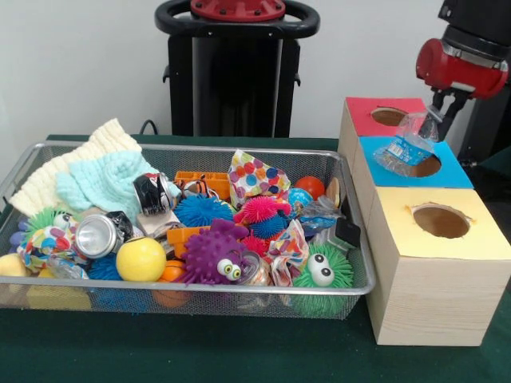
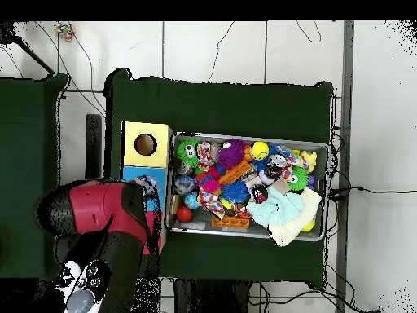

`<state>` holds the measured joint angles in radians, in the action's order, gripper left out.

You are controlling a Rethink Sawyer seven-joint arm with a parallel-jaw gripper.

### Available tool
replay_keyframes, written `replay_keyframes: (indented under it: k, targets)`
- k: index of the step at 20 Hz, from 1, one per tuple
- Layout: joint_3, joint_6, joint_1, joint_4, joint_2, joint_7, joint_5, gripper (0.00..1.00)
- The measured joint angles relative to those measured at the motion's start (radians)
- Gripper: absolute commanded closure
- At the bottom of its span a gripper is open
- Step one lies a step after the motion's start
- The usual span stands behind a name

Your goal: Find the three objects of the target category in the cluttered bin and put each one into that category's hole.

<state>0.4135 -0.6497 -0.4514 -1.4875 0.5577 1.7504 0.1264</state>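
The cluttered bin (image 1: 200,286), a silver wire mesh tray, sits at the left, full of toys and scraps; it also shows in the overhead view (image 2: 244,136). Three wooden boxes stand to its right, with a red top (image 1: 363,116), a blue top (image 1: 455,171) and a yellow top (image 1: 479,231). My gripper (image 1: 437,110) hangs above the blue box, shut on a crushed clear plastic bottle (image 1: 407,145) with a blue label. The bottle hangs tilted just over the blue box's hole (image 1: 427,167). In the overhead view the red arm (image 2: 98,216) hides the gripper and part of the bottle.
In the bin lie a crushed silver can (image 1: 100,234), a black can (image 1: 151,192), a yellow ball (image 1: 140,258), purple (image 1: 209,251) and green (image 1: 322,275) spiky toys, knitted cloths (image 1: 96,171) and orange bricks (image 1: 204,182). The robot's pedestal (image 1: 235,68) stands behind the bin.
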Motion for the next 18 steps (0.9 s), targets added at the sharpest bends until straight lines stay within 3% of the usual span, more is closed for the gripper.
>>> replay_keyframes:
  k: [8,18]
  targets:
    - [-0.019,-0.058,0.033,0.034,-0.012,0.0,0.036,1.0]
    - [-0.036,-0.06,0.039,0.039,-0.012,0.0,0.035,1.0]
